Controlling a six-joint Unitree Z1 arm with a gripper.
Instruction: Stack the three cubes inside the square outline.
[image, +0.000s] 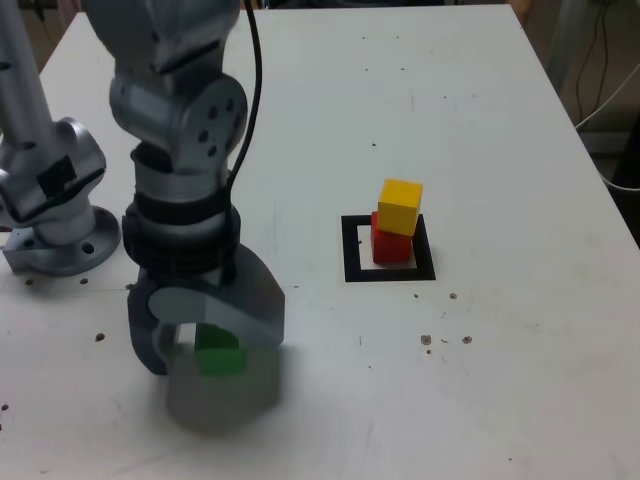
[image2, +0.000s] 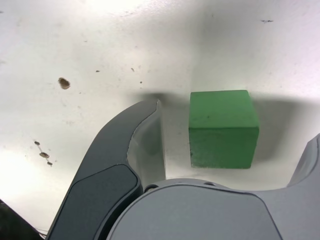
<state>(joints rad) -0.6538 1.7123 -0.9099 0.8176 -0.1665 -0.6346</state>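
Gripper (image: 205, 345) stands wide open, pointing down at the tabletop (image: 520, 150) near its front edge, with the green cube (image2: 223, 128) between the jaws; it seems that no jaw touches it. Toward the tabletop's middle, the yellow cube (image: 400, 206) sits on the red cube (image: 390, 246) inside the square outline (image: 352, 250).

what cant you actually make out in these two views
- Green cube, exterior view: partly hidden behind the open hand.
- Hand's second finger, wrist view: cut off by the frame edge.
- Red cube, exterior view: top covered by the yellow cube.
- Square outline: absent from the wrist view.
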